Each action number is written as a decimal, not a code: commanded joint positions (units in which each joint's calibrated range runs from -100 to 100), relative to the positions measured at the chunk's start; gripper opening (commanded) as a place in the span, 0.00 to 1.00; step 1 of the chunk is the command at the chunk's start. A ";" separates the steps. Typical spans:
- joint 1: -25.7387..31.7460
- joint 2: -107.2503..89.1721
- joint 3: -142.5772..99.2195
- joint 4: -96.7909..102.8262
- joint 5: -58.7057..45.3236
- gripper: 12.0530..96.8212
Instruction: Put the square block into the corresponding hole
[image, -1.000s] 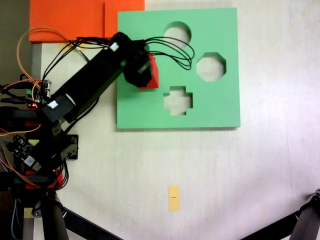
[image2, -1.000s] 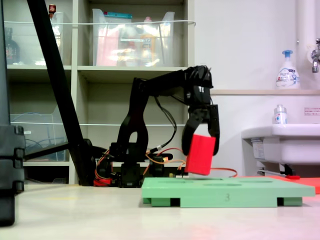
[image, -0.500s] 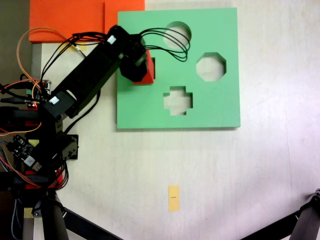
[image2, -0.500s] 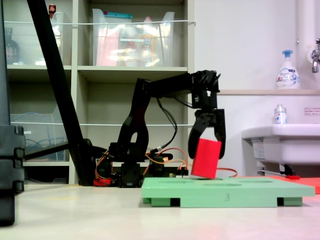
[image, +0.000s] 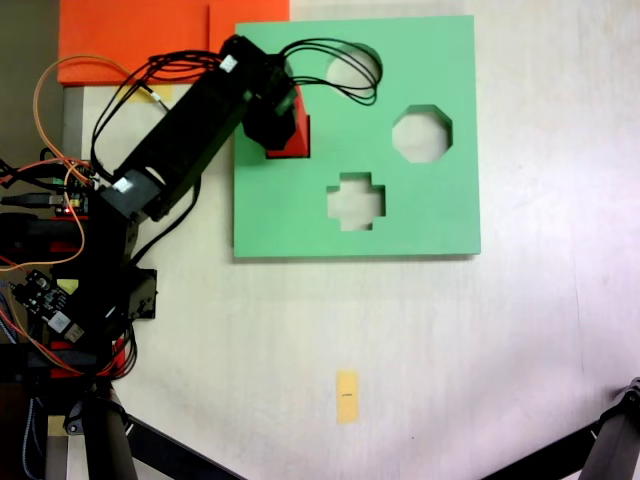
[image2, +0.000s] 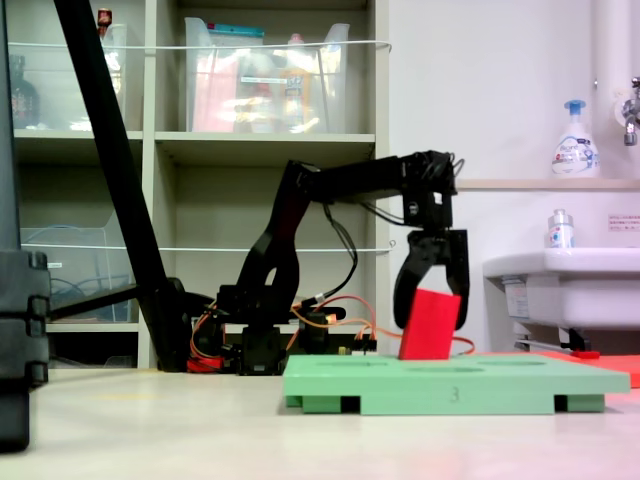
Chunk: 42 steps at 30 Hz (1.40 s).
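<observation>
The square block (image2: 430, 325), bright red, is being gripped by the black pincer (image2: 432, 318) above the green foam board (image2: 455, 380), seen from the low side-on fixed view. The block is being held tilted, its top leaning to the right in that view, with one dark finger (image2: 409, 290) lying against its left side and the other curving down behind its right edge. The block's lower end is touching, or sitting just at, the board's top face; whether it is dipping into a cutout cannot be told from this angle.

From the downward-looking fixed view, the block (image: 291, 138) is being shown near the board's (image: 420, 215) left edge, its upper-left part covered by the pincer (image: 276, 125) and the arm's wrist. The corresponding hole is being hidden beneath block and pincer there, so how squarely the block is lined up with it cannot be judged. The octagonal cutout (image: 421, 133) and the cross-shaped cutout (image: 356, 200) are lying well apart from the block, to its right. A small yellow strip (image: 347, 396) is lying on the pale surface (image: 520, 350), far below the board in this view.
</observation>
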 joint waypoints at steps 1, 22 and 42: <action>0.59 0.01 4.30 -2.55 0.39 0.20; -0.20 13.56 4.30 -2.55 -0.83 0.47; -4.35 -30.71 6.30 -2.55 -21.29 0.83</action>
